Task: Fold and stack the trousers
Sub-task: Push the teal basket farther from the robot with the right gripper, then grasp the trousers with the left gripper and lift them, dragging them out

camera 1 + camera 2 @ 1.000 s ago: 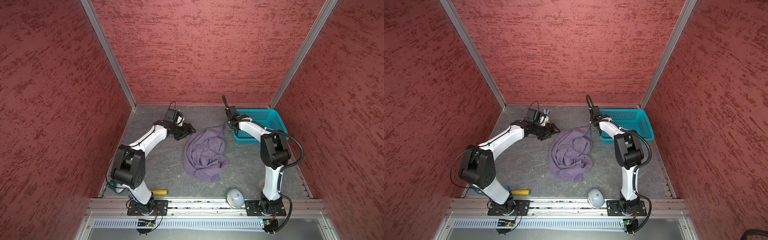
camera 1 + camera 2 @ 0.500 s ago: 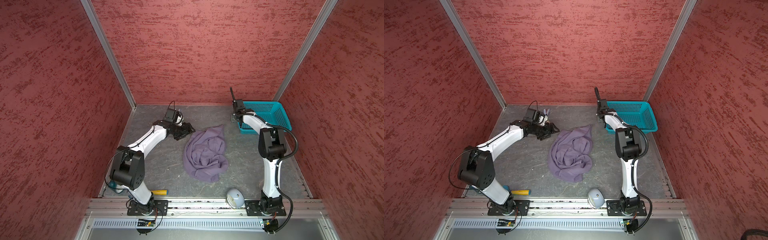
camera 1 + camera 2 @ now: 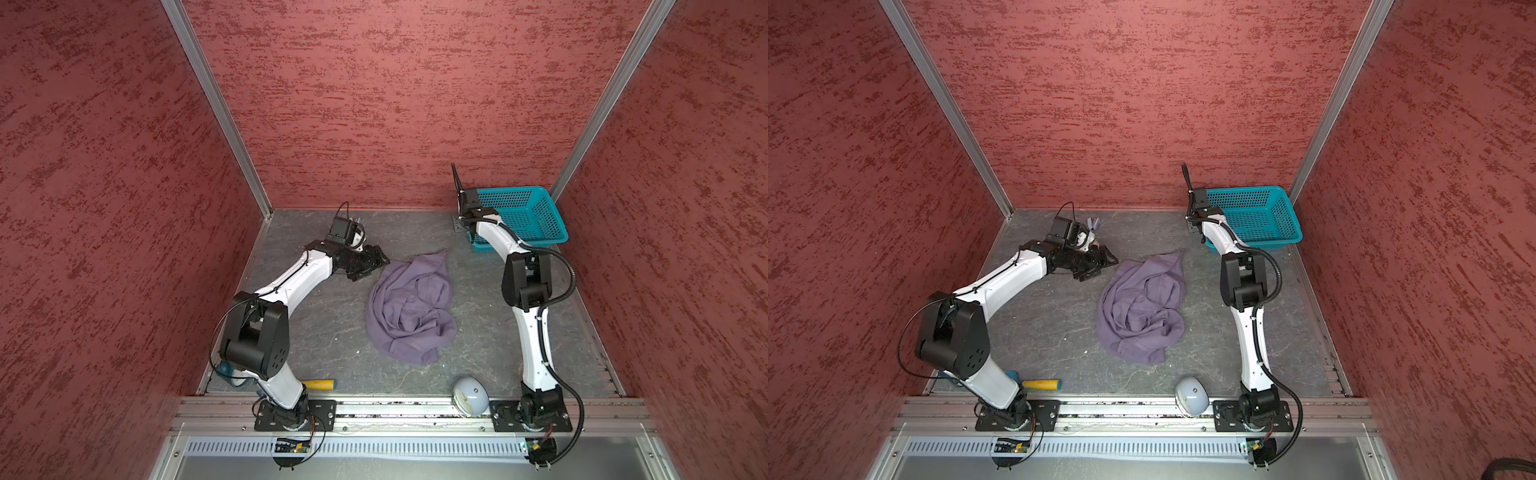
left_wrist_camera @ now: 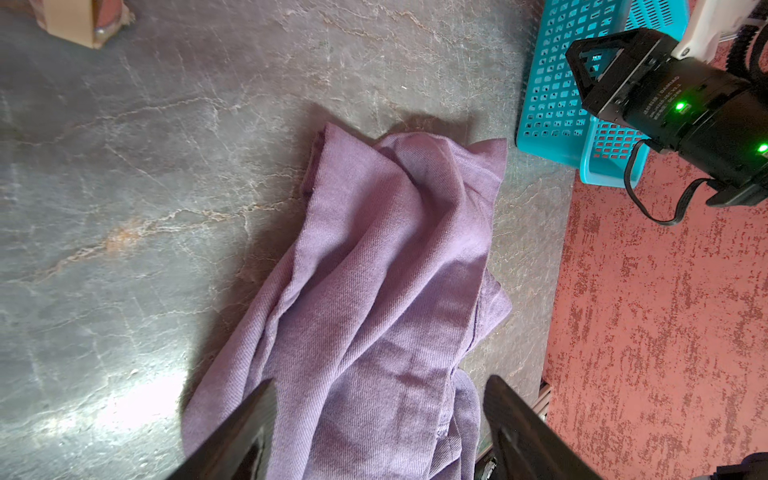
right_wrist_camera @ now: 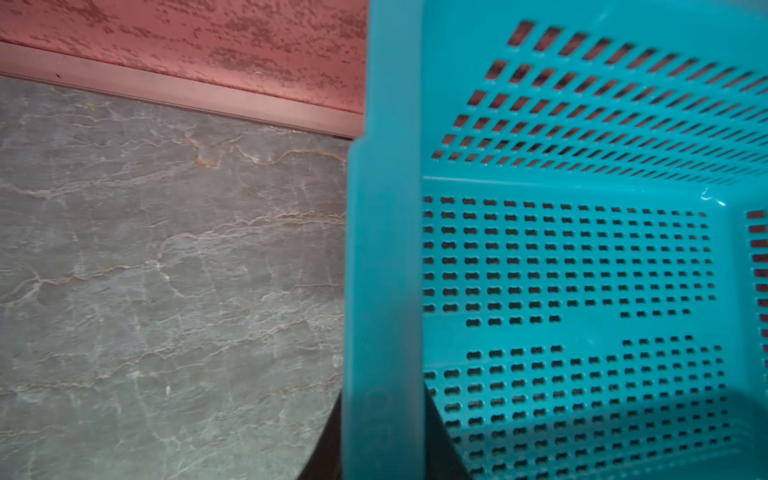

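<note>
Bench (image 3: 324,324): grey, marbled.
Trousers (image 3: 409,307): crumpled heap, bench centre, unfolded.
Basket (image 3: 523,216): teal, far right corner.
Left gripper (image 4: 382,384): jaws spread, empty, at heap's far-left edge.
Right gripper (image 5: 382,395): clamped astride basket wall.
Step, likely: preparing to flatten; next calls for both grippers pinching cloth edges.

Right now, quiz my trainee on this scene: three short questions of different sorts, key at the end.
1. True or false: the trousers lie folded inside the teal basket.
2. The left gripper is: A) open, holding nothing; B) shut on the trousers; C) shut on the basket.
3. What does the right gripper straddle with its jaws?

Key: 1. False: they lie crumpled on the table. 2. A. 3. The teal basket's wall.
</note>
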You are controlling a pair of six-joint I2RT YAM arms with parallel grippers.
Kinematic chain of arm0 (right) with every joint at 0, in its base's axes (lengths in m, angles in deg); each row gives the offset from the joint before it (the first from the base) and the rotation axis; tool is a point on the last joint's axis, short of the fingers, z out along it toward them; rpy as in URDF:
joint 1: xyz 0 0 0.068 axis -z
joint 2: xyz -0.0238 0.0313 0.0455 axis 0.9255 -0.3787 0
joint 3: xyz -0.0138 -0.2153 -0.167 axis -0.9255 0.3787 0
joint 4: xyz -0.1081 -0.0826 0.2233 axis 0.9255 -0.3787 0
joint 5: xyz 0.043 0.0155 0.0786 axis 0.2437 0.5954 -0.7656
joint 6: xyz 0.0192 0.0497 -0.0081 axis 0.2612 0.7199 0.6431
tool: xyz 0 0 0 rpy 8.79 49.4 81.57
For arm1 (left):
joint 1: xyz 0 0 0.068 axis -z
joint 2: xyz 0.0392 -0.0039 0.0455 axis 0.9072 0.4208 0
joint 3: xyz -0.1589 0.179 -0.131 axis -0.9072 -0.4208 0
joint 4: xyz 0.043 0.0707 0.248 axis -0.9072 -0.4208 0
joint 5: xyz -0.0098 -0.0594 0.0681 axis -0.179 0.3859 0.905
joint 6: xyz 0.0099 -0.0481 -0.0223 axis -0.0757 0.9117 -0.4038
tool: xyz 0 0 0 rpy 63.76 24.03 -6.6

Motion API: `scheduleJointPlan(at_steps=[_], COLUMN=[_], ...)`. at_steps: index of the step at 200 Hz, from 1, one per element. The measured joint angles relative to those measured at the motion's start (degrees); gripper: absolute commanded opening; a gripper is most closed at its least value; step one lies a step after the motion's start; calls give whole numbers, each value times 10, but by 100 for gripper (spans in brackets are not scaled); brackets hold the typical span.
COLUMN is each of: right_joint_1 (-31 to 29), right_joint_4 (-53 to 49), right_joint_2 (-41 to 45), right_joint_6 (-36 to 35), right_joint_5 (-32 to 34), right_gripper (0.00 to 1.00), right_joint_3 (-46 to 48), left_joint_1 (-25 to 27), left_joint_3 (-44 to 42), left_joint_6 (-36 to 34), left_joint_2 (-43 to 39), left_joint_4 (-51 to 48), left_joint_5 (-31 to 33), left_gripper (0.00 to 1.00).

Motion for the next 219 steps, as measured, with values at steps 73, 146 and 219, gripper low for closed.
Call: scheduleJointPlan(at_steps=[73, 146, 219], right_joint_1=[-12, -86, -84], right_joint_4=[8, 135, 87], right_joint_2=[156, 638, 822], right_joint_6=[56, 162, 236], right_joint_5=[-34, -64, -37], right_gripper=[99, 39, 40], right_joint_3=[120, 558, 747], left_joint_1=[80, 281, 363], left_joint_3=[2, -6, 111], left_joint_6=[-25, -70, -97], left_joint_2=[-42, -76, 139], left_joint_4=[-51, -140, -181], left_joint_5=[62, 191, 285], left_gripper=[80, 83, 79])
